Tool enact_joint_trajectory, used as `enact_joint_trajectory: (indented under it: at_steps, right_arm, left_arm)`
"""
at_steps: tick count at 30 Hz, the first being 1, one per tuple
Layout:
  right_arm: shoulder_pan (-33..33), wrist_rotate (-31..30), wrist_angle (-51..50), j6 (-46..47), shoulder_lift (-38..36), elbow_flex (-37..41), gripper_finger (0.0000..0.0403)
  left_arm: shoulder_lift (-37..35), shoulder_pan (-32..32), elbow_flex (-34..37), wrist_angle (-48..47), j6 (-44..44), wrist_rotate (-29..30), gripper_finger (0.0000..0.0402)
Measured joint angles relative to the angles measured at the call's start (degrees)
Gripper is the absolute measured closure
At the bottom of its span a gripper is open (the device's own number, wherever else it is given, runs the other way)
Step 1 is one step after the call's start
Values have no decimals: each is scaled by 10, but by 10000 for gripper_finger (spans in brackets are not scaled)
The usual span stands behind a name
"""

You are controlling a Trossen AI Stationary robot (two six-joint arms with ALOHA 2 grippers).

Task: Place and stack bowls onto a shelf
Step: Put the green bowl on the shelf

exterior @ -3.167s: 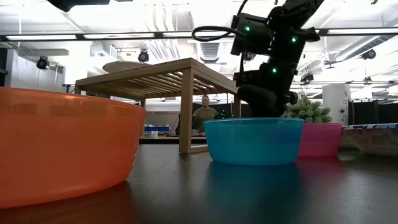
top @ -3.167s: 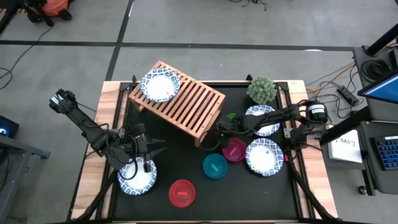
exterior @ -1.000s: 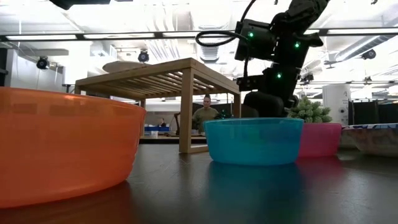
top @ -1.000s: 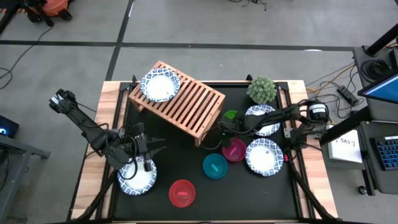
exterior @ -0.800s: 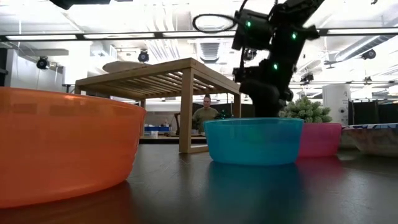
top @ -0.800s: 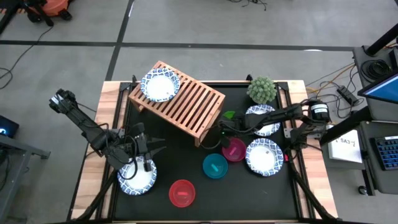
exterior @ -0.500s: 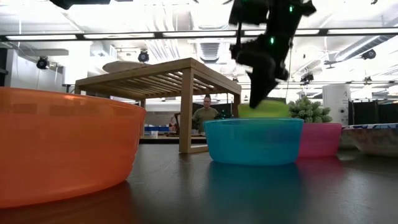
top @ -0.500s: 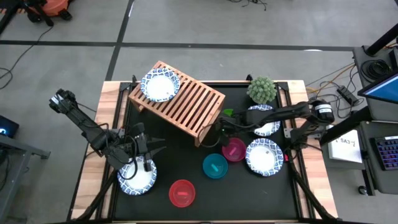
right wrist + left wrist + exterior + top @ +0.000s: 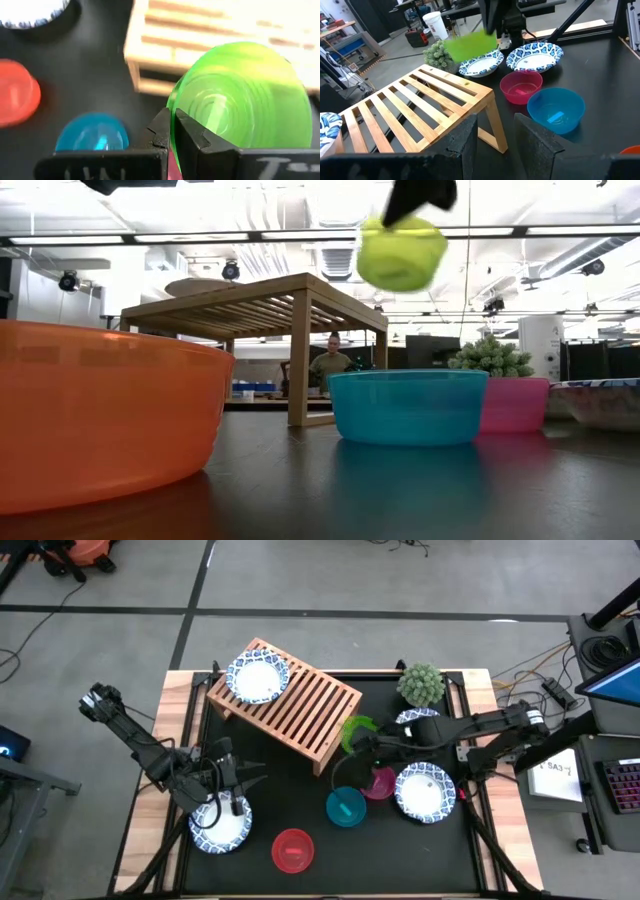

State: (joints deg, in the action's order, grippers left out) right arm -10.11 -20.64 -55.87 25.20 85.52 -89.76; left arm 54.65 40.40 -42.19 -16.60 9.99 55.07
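My right gripper [image 9: 172, 125] is shut on the green bowl [image 9: 356, 730], which hangs in the air just off the wooden shelf's [image 9: 290, 705] near right corner. In the low view the green bowl [image 9: 401, 252] sits well above the teal bowl [image 9: 407, 406]. One white blue-rimmed bowl [image 9: 257, 677] rests on the shelf's far left end. My left gripper [image 9: 492, 142] stands open at the near left, over another white bowl [image 9: 220, 825] that lies on the table. My right gripper pinches the green bowl's rim [image 9: 172, 114] between its two fingers, one on each face of the wall. The fingers come from above, as the low view shows. The bowl is lifted clear of the table and hangs tilted below the fingers.
On the black mat lie the teal bowl [image 9: 345, 807], a magenta bowl [image 9: 381, 783], a red bowl [image 9: 292, 850] and three white bowls [image 9: 425, 791] [image 9: 421, 720]. A spiky green plant [image 9: 421, 683] stands at the far right. A person shows beyond the table [image 9: 327, 361].
My right gripper has risen steeply with the green bowl and shifted a little toward the table's left, nearer the shelf. The bowl, low behind the teal bowl a second ago, now hangs tilted high above it, clear of the table.
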Motion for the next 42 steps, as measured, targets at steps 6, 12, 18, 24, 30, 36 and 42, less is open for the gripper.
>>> enact_joint_trajectory:
  at_steps: [6, 12, 18, 24, 30, 36, 42]
  right_arm:
    - [24, -30, 116, -114, 12, -6, 394]
    - [72, -30, 224, -207, 58, -5, 394]
    - [118, -30, 277, -244, 107, -7, 394]
    - [137, -30, 279, -244, 128, -9, 394]
    - [139, -29, 283, -245, 129, -9, 394]
    - [139, -1, 292, -264, 128, -9, 390]
    - [139, 0, 308, -263, 128, -9, 352]
  left_arm:
    - [-3, 0, 0, 15, -30, 2, 290]
    - [-16, 0, 0, 30, -51, 7, 290]
    - [-30, 0, 0, 29, -51, 27, 290]
    - [-32, 0, 0, 26, -51, 27, 290]
    - [-32, 0, 0, 26, -51, 27, 290]
    - [-32, 0, 0, 25, -51, 27, 290]
    - [-32, 0, 0, 25, -51, 27, 290]
